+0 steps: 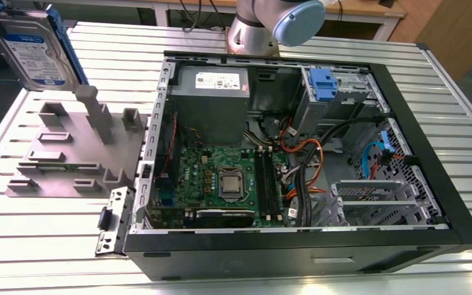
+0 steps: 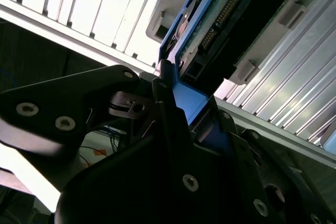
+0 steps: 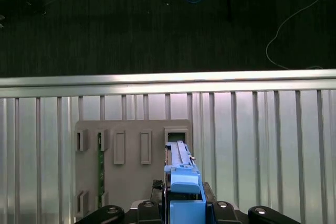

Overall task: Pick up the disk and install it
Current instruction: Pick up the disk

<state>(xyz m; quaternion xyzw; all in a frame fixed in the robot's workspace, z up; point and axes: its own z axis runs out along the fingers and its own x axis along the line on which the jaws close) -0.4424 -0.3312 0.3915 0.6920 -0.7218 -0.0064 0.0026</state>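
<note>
The disk [image 1: 35,52] is a silver drive with a white-and-blue label in a blue carrier. It stands on edge at the exterior view's upper left, raised above the grey holder plate [image 1: 64,153]. In the second wrist view my gripper [image 2: 184,103] is shut on the blue handle end of the disk [image 2: 210,19], with a dark finger [image 2: 168,93] pressed against the carrier. The first wrist view shows the disk [image 3: 182,174] edge-on between my gripper's jaws, over a slot of the holder plate [image 3: 131,150].
An open computer case [image 1: 432,153] lies on the slatted aluminium table [image 1: 39,246]. Inside are a motherboard [image 1: 219,178], a grey power supply [image 1: 211,83] and a drive cage with a blue bracket [image 1: 322,83]. The arm's base [image 1: 273,24] stands behind the case. The table edge [image 3: 168,80] borders dark floor.
</note>
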